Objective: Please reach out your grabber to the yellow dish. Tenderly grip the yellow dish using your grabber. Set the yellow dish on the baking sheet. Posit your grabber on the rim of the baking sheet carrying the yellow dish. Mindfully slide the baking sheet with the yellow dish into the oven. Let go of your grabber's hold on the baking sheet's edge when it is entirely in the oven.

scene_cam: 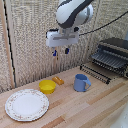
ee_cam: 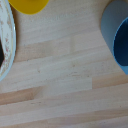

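The yellow dish [scene_cam: 47, 86] is a small round bowl on the wooden table, just left of centre in the exterior view. My grabber [scene_cam: 60, 51] hangs high above it and slightly to the exterior view's right, fingers apart and holding nothing. In the wrist view only an edge of the yellow dish [ee_cam: 29, 5] shows, and a dark fingertip shows at the left edge. The oven [scene_cam: 116, 47] stands at the exterior view's right with its ribbed door [scene_cam: 95, 71] folded down. The baking sheet [scene_cam: 110, 60], a dark rack of wire bars, lies on the table in front of the oven.
A blue mug [scene_cam: 81, 83] [ee_cam: 117, 37] stands right of the dish in the exterior view. A small orange oblong piece [scene_cam: 58, 80] lies between them, further back. A large white patterned plate [scene_cam: 27, 105] [ee_cam: 6, 45] lies at the front left.
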Controlling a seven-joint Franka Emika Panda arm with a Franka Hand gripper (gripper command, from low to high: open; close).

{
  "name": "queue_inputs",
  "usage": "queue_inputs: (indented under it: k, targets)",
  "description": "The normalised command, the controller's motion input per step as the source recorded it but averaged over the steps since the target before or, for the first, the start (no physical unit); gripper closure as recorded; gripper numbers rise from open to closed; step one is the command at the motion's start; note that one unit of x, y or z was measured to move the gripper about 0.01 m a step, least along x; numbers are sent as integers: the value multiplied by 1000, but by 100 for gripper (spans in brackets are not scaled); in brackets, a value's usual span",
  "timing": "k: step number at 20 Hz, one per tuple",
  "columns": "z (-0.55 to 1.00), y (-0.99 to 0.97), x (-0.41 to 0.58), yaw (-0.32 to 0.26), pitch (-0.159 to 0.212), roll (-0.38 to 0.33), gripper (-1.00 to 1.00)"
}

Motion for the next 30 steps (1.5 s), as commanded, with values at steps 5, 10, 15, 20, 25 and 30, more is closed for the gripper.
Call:
queue_inputs:
  k: [5,10,15,20,25,30]
  targets:
    - [-519,184,281,-12,52,-32,-100]
    - [-582,227,239,8,75,-37,-100]
    - [-538,198,162,27,94,-35,-100]
    - [-472,123,237,57,32,-66,-100]
    - [-385,133,370,52,0,-64,-100]
    - [-371,151,327,7,0,-74,-100]
